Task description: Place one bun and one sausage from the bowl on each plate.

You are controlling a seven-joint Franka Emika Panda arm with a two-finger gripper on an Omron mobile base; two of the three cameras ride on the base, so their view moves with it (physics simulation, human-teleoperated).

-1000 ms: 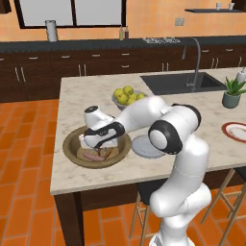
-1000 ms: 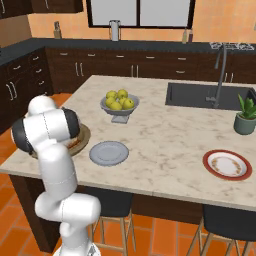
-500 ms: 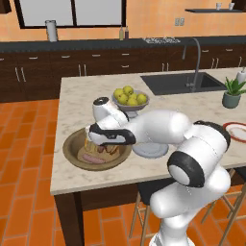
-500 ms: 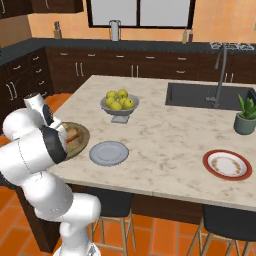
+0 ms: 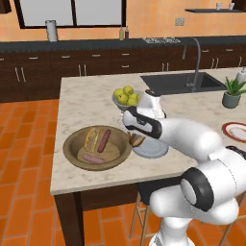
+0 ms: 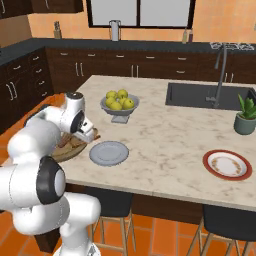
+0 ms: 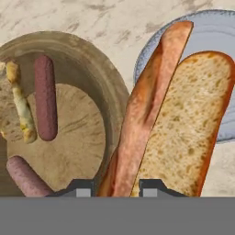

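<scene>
My gripper (image 7: 117,189) is shut on a split bun (image 7: 174,119), which hangs over the gap between the bowl's right rim and the grey-blue plate (image 7: 215,32). In the left base view the held bun (image 5: 137,140) sits just left of that plate (image 5: 153,151). The brown bowl (image 5: 69,144) holds two sausages (image 5: 104,140) (image 5: 92,158) and another bun (image 5: 90,137). Far to the right lies the white plate with a red rim (image 6: 227,164), bare. From the right base the gripper (image 6: 90,135) shows above the grey-blue plate's (image 6: 108,152) left edge.
A grey footed bowl of yellow-green fruit (image 5: 126,97) stands just behind the gripper. Further right are the sink (image 6: 205,95) with its tap and a potted plant (image 6: 245,120). The counter's front edge runs close to the bowl and both plates.
The gripper has lifted out of the bowl with the bun and swung right, from over the bowl's middle to its right rim beside the grey-blue plate.
</scene>
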